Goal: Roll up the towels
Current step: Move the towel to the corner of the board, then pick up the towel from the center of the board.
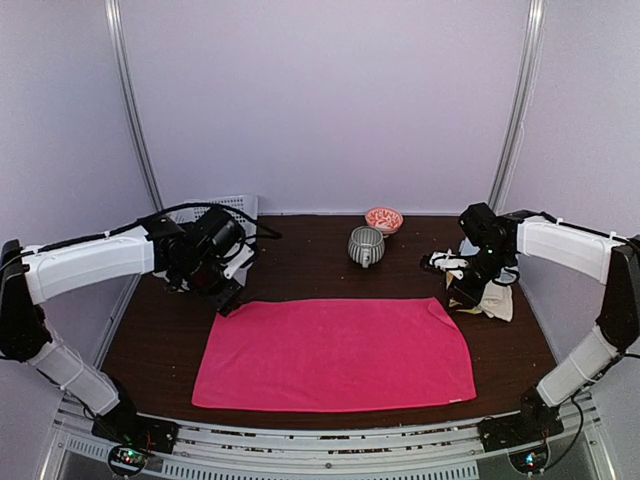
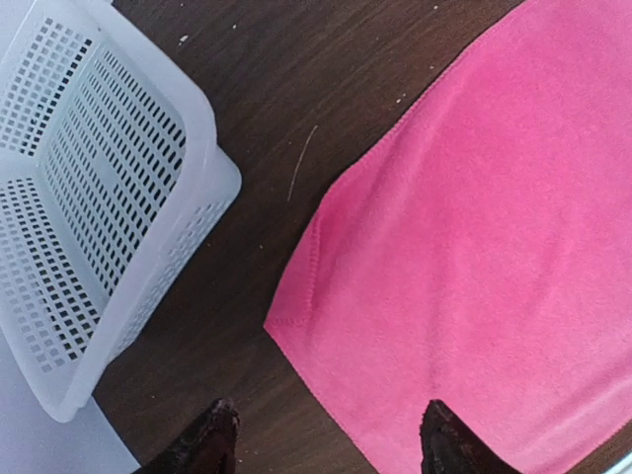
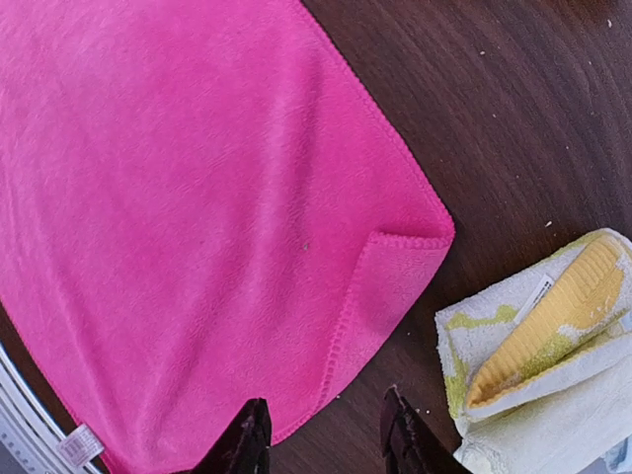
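Note:
A bright pink towel (image 1: pixel 335 352) lies spread flat across the dark table. My left gripper (image 1: pixel 228 296) hovers over its far left corner. In the left wrist view the pink towel (image 2: pixel 474 227) fills the right side, and the left gripper (image 2: pixel 326 439) is open with nothing between its fingers. My right gripper (image 1: pixel 458 288) hangs over the far right corner, which is folded over onto the pink towel (image 3: pixel 178 217). The right gripper (image 3: pixel 324 434) is open and holds nothing. A cream-white and yellow towel (image 3: pixel 543 355) lies bunched beside that corner, also at the right (image 1: pixel 497 300).
A white perforated basket (image 1: pixel 232 207) stands at the back left, close to the left arm (image 2: pixel 89 197). A grey striped cup (image 1: pixel 365 245) and a small red-and-white bowl (image 1: pixel 384 219) sit at the back middle. The table's front edge runs just below the pink towel.

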